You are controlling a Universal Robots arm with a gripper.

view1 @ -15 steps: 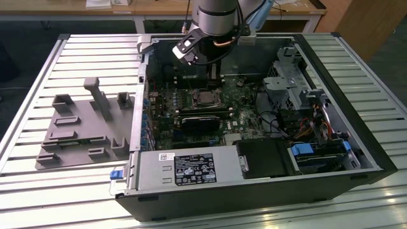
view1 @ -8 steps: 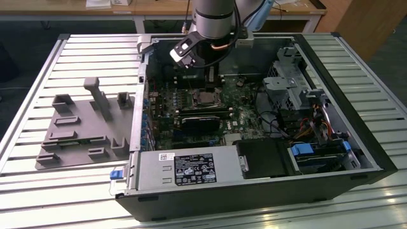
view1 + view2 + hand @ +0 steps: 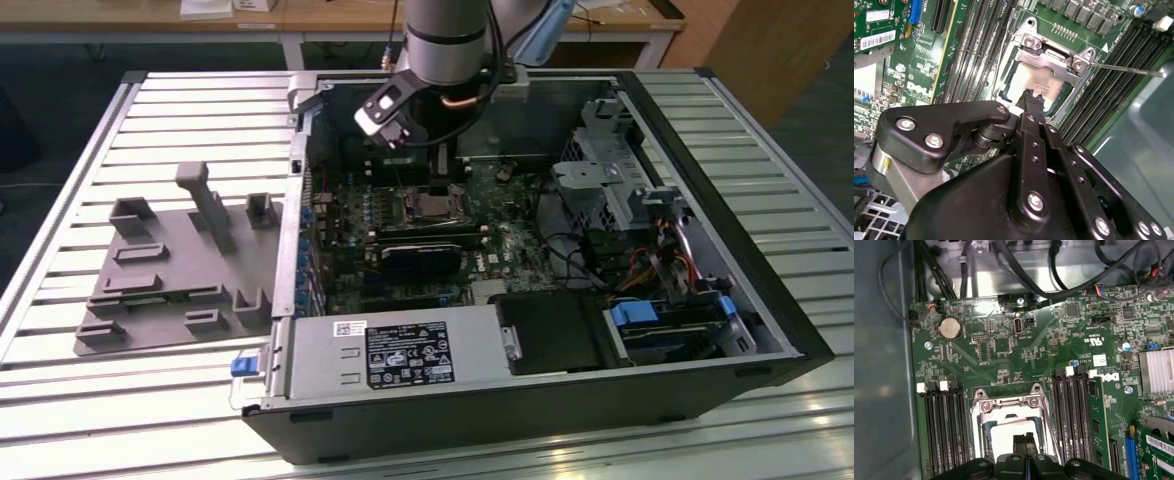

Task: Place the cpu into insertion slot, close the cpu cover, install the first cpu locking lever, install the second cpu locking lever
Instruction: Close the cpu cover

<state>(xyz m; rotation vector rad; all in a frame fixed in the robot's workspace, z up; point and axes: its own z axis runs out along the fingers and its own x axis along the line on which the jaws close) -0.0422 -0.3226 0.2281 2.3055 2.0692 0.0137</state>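
Observation:
The insertion slot [image 3: 430,207] sits in the green board inside the open computer case. In both wrist views the pale cpu [image 3: 1026,77] [image 3: 1001,432] lies in it. The silvery cpu cover [image 3: 1054,57] [image 3: 1006,404] lies down around the cpu, which shows through its window. A thin locking lever rod [image 3: 1124,67] sticks out sideways from the cover's hinge end, over the memory slots. My gripper [image 3: 1034,97] [image 3: 1025,442] hangs just above the cpu's edge, its black fingers pressed together and holding nothing. In the exterior view the gripper [image 3: 438,160] is above the slot, toward the case's far wall.
Long black memory slots [image 3: 946,425] flank the socket on both sides. A black card [image 3: 414,262] lies nearer than the socket, and a power supply [image 3: 387,355] sits at the case front. Drive cages and cables [image 3: 627,200] fill the exterior view's right. A grey fixture [image 3: 187,270] stands outside the case.

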